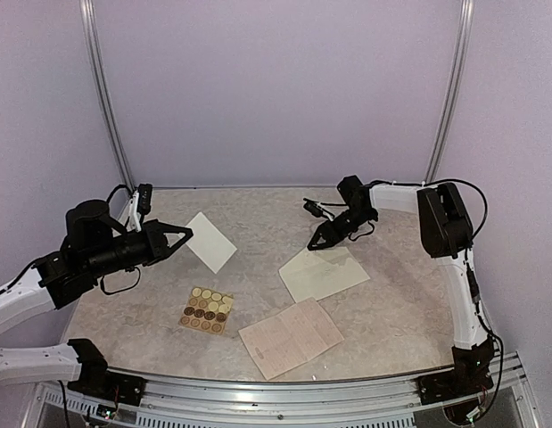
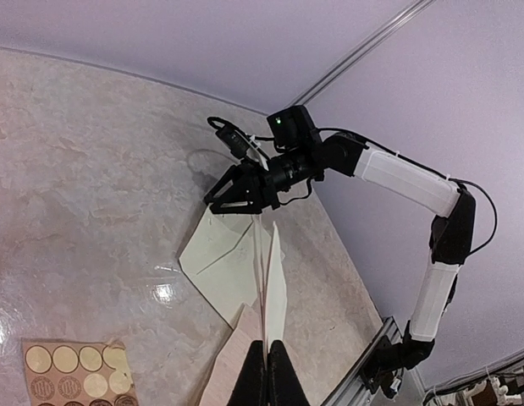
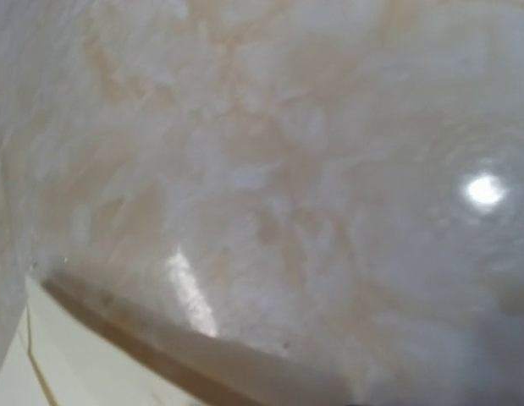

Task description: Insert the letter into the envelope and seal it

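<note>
The left end effector (image 1: 188, 234) pinches a pale sheet (image 1: 213, 242) by its edge. The envelope (image 1: 325, 274) lies just beneath the right end effector (image 1: 317, 243), whose state I cannot tell.

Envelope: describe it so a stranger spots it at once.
On the marbled table, look right of centre, by the right gripper. The envelope lies flat there, cream with a triangular flap; the other cream sheet hangs in the left gripper.
</note>
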Robot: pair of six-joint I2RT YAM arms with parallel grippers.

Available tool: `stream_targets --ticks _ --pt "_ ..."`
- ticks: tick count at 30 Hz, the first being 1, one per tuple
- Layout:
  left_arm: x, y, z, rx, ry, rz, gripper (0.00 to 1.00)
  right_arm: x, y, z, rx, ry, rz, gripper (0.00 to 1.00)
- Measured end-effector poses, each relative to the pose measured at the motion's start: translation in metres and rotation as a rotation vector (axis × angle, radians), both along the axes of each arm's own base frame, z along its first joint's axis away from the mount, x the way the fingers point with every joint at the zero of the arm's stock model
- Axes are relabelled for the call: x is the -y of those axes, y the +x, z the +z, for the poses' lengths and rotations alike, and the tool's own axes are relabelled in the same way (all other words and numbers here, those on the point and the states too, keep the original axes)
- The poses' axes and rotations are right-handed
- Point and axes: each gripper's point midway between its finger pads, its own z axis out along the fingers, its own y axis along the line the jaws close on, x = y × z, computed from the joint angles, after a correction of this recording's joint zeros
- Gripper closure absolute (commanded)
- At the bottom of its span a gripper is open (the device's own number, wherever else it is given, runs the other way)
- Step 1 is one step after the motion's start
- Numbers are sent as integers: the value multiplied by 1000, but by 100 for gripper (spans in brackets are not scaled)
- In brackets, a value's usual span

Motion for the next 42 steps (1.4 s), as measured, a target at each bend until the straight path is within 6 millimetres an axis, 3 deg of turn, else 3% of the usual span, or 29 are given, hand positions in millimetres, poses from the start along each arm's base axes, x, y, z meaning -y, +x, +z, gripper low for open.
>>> stream_targets --ticks 13,19,22,27,34,38,42 --pt "-5 -6 -5 -3 -8 4 100 2 -37 -3 -108 65 50 73" --pt "-6 -7 -8 -8 -9 4 100 5 -56 -6 -160 84 71 100" --pt "-7 -8 -6 -6 -14 4 100 7 -67 -2 -190 105 73 100" --pt "-8 -11 -3 2 -24 4 100 11 -72 31 -152 167 38 100" --pt "-11 -13 1 13 -31 6 100 44 -50 111 40 182 -239 100" --pt "-12 -12 2 15 -31 15 100 66 -50 131 98 177 -431 100" --pt "-14 -11 3 19 -31 30 100 88 -68 131 72 178 -637 100"
